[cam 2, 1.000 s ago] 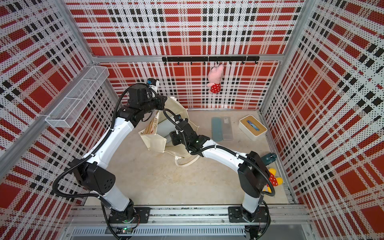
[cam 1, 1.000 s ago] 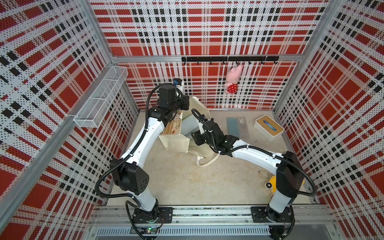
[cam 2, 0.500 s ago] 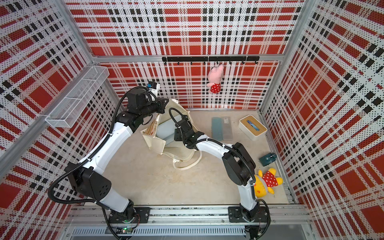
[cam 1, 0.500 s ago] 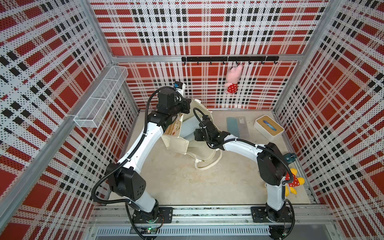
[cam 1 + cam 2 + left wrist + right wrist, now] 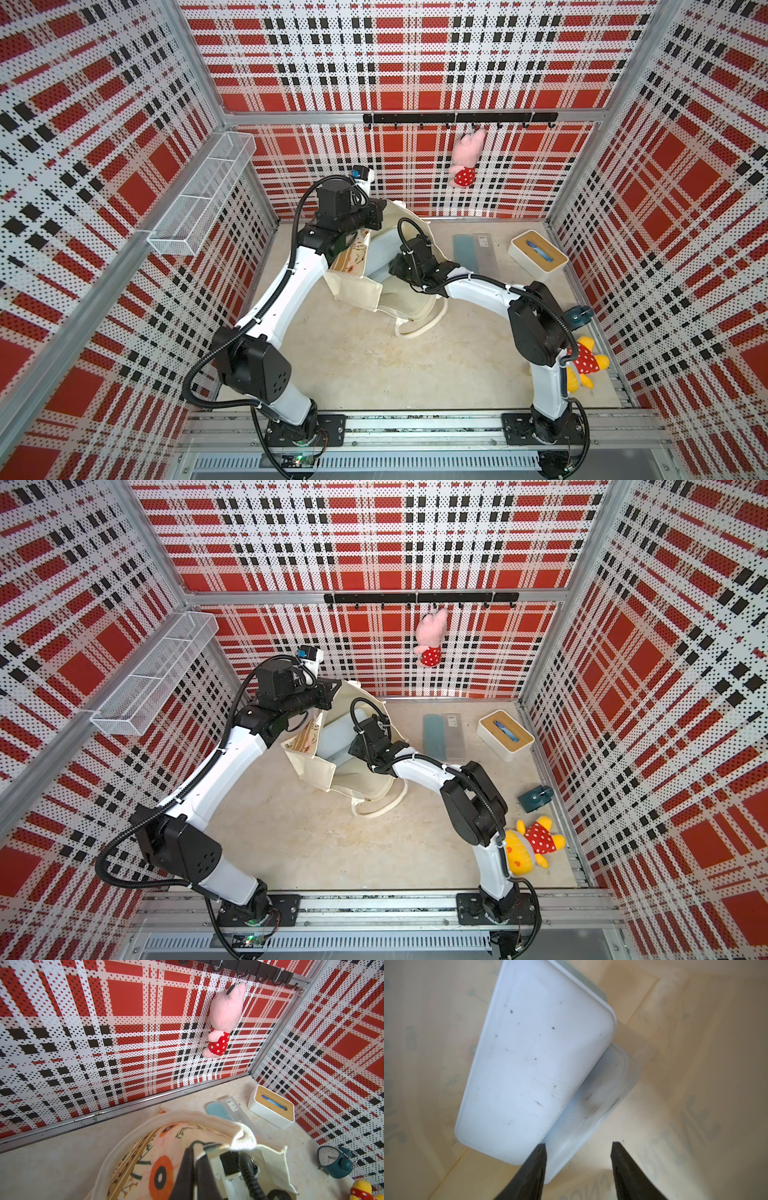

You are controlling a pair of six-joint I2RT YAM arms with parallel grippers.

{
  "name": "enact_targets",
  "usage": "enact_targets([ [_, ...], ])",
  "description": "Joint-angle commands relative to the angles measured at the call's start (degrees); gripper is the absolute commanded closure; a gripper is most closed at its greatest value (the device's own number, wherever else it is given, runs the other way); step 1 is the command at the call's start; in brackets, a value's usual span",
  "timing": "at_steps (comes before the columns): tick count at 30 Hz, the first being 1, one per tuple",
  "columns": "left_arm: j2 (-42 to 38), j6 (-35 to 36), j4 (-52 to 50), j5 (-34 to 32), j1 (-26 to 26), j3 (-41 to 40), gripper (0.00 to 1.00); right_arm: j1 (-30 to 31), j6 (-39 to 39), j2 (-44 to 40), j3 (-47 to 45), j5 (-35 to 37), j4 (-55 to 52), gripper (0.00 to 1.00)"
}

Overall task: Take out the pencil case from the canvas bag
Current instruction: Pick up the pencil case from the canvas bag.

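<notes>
The cream canvas bag (image 5: pixel 357 291) (image 5: pixel 316 771) lies tilted at the back middle of the floor, mouth held up. My left gripper (image 5: pixel 197 1150) (image 5: pixel 376 218) is shut on the bag's upper rim (image 5: pixel 207 1118). The pencil case (image 5: pixel 537 1068), a pale white-blue plastic box, lies inside the bag and shows through its mouth in both top views (image 5: pixel 380 253) (image 5: pixel 338 737). My right gripper (image 5: pixel 579 1144) is inside the bag with its jaws open. One fingertip (image 5: pixel 542 1147) sits at the case's near end; nothing is gripped.
A white box with a wooden lid (image 5: pixel 538 255) and flat teal and clear sleeves (image 5: pixel 473 251) lie at the back right. A teal alarm clock (image 5: pixel 536 798) and a yellow plush (image 5: pixel 534 845) lie by the right wall. A pink plush (image 5: pixel 467 160) hangs on the back rail.
My right arm has reached deeper into the bag and its elbow has swung inward. The left gripper has kept its hold on the rim, shifting it slightly to the front and right.
</notes>
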Motion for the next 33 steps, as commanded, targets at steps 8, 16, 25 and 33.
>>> enact_targets([
  [8, -4.23, -0.61, 9.98, 3.12, -0.54, 1.32, 1.0, -2.6, 7.4, 4.8, 1.11, -3.03, 3.76, 0.42],
  [16, -4.06, -0.55, 10.16, 4.38, -0.83, 1.4, 1.0, -3.69, 9.81, 5.41, -0.7, -4.99, 10.36, 0.38],
  [25, -3.19, -0.07, 9.02, 4.99, -0.98, 2.71, 1.0, -4.46, 10.81, 7.99, 1.86, -6.49, 9.61, 0.4],
  [33, -2.5, 0.19, 8.84, 6.21, -1.03, 3.84, 1.0, -5.0, 11.23, 10.65, 4.35, -6.8, 9.86, 0.43],
])
